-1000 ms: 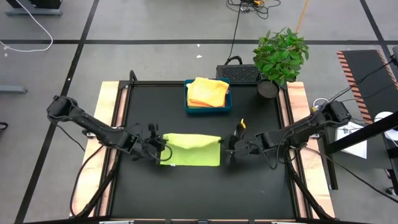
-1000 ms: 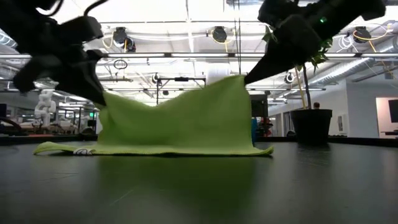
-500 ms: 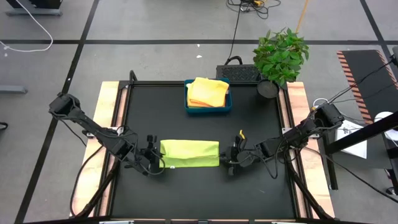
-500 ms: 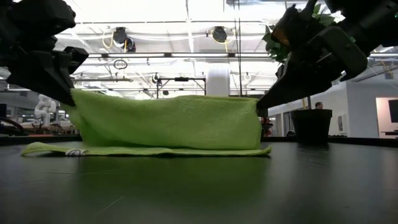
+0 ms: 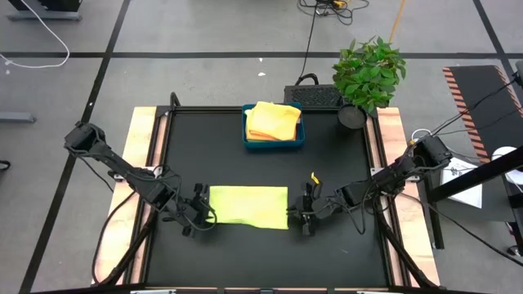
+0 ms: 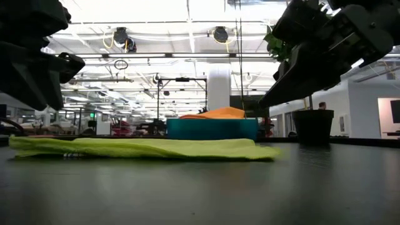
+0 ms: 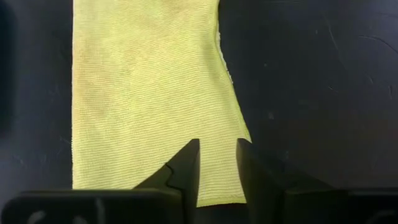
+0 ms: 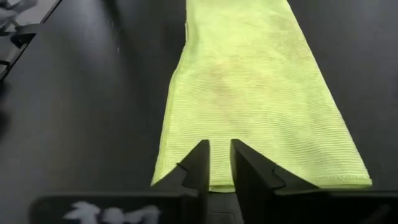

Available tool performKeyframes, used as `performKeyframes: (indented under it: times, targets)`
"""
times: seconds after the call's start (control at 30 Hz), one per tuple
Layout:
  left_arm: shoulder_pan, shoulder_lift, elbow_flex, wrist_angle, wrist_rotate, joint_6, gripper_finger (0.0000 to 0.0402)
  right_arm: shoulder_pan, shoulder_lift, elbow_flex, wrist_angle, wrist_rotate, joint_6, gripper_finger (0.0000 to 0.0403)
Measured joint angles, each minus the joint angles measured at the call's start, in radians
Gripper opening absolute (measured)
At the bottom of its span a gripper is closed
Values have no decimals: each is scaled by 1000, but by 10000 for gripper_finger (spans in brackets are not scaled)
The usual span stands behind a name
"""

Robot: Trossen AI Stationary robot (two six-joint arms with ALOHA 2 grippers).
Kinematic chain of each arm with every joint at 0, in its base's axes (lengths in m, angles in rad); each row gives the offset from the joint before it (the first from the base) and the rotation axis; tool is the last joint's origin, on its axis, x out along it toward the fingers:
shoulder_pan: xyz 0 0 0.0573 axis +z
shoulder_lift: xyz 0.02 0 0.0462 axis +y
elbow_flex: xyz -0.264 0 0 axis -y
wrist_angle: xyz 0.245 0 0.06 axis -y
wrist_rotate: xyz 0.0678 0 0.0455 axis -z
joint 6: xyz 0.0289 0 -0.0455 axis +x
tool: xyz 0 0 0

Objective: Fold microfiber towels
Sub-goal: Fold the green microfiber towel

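A lime green towel (image 5: 248,206) lies flat on the black table, folded into a strip running left to right; it also shows in the low view (image 6: 144,148). My left gripper (image 5: 204,215) stands just above the strip's left end (image 7: 149,93), its fingers a little apart and empty. My right gripper (image 5: 298,216) stands just above the right end (image 8: 249,93), also a little open and empty. In the low view both grippers hang clear above the cloth. Folded yellow and orange towels (image 5: 272,120) lie in the blue tray (image 5: 274,148) at the far middle.
A potted plant (image 5: 368,73) stands at the table's far right corner. A dark box (image 5: 313,95) sits behind the tray. Wooden side rails (image 5: 140,163) run along both table edges. Bare black table lies near and far of the green towel.
Both grippers have gone down and toward the table's near edge, carrying the towel's raised edge over the half that stayed on the table. That edge now lies flat on the lower layer, free of the fingers, and the towel is a flat folded strip.
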Motion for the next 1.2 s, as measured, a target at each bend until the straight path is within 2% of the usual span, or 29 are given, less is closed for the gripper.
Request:
performKeyframes:
  times: [0.1, 0.3, 0.5, 0.67, 0.77, 0.9, 1.1, 1.2]
  targets:
    - [0, 0, 0, 0, -5, 0, 126, 0, 0, 0, 0, 0, 0, 79]
    - [7, 0, 0, 2, -95, -21, 148, -21, 0, 0, 0, 33, 21, 114]
    - [56, 0, 0, 2, -124, -34, 149, -85, 0, 0, -1, 49, 84, 118]
    - [100, 0, 0, 2, -124, -33, 150, -107, 3, 0, 4, -15, 91, 118]
    - [124, 10, -1, 14, -99, -34, 150, -104, 42, 0, 63, -26, 105, 116]
    - [138, 49, -49, 108, -40, -40, 150, -84, 149, 10, 190, -70, 108, 108]
    - [147, 114, -100, 175, -10, -92, 150, -94, 272, 41, 191, -103, 155, 98]
    - [145, 126, -102, 187, 14, -121, 150, -109, 288, 46, 189, -103, 174, 95]
